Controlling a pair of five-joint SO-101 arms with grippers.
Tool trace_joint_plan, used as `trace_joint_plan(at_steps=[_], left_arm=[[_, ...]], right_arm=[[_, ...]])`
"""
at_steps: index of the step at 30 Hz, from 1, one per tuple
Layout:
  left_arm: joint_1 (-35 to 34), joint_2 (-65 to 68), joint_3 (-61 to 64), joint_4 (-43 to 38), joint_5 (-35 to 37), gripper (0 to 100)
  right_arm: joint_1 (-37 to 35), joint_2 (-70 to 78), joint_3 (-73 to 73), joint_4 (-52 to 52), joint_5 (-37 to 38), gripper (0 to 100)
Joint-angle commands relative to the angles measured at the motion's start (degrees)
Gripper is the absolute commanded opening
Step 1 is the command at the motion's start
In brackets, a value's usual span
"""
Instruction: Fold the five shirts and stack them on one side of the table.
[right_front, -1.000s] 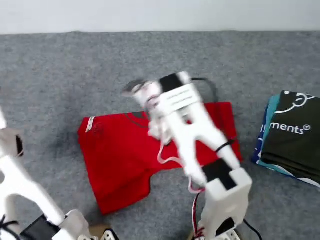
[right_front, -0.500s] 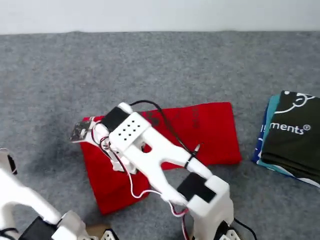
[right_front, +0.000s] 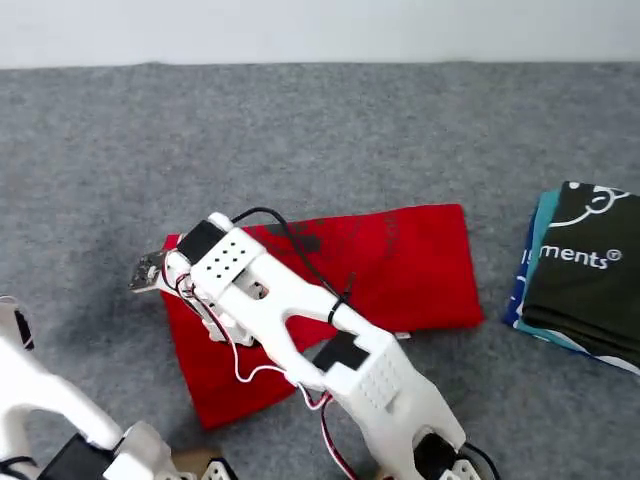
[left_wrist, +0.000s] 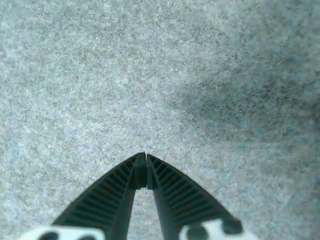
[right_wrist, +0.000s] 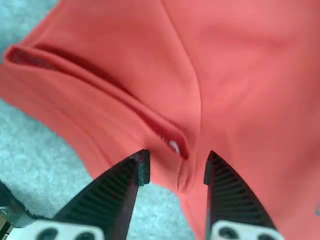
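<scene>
A red shirt (right_front: 420, 260) lies partly folded in the middle of the grey table (right_front: 300, 130). My right arm stretches across it from the near edge, and my right gripper (right_front: 148, 272) sits over the shirt's near side, left of its middle. In the right wrist view that gripper (right_wrist: 175, 157) is open, its jaws straddling a folded edge of the red shirt (right_wrist: 225, 75) just above the cloth. My left gripper (left_wrist: 145, 157) is shut with nothing in it, hovering over bare grey felt. The left arm (right_front: 40, 390) stands at the near-left corner.
A stack of folded shirts (right_front: 585, 275), dark green on top over teal and blue, rests at the table's right edge. A pale wall (right_front: 320, 30) runs behind the far edge. Bare felt lies behind and left of the red shirt.
My right arm has swung left and nearer, from the shirt's middle to its near side, left of the middle. The left arm has pulled back slightly toward the near-left.
</scene>
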Motion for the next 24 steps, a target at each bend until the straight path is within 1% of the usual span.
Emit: trace_joint_plan(at_steps=[1,4,5,10,11,20,22,24], left_arm=[[-0.09,-2.02,-0.22,-1.23,-0.79,1],[0.00,-2.02,-0.22,-1.23,-0.79,1],[0.00,-2.02,-0.22,-1.32,-0.79,1],[0.09,-2.02,-0.13,-2.46,-0.70,1],[0.09,-2.02,-0.13,-2.46,-0.70,1],[0.09,-1.93,-0.13,-2.46,-0.70,1],[0.09,-1.93,-0.13,-2.46,-0.79,1],[0.09,-1.93,-0.13,-2.46,-0.79,1]], right_arm=[[-0.75,-0.57,-3.52,1.54,0.09,18.6],[-0.75,-0.57,-3.52,1.27,0.18,18.3],[-0.66,-0.48,-3.52,1.27,0.35,16.7],[-0.57,-0.40,-3.52,1.27,0.18,1.5],[-0.48,-0.48,-3.52,1.27,0.18,0.7],[0.04,-1.19,-4.22,1.45,0.79,1.0],[2.42,-2.68,-5.80,1.36,1.41,1.0],[6.81,-3.47,-8.97,1.27,1.32,1.0]])
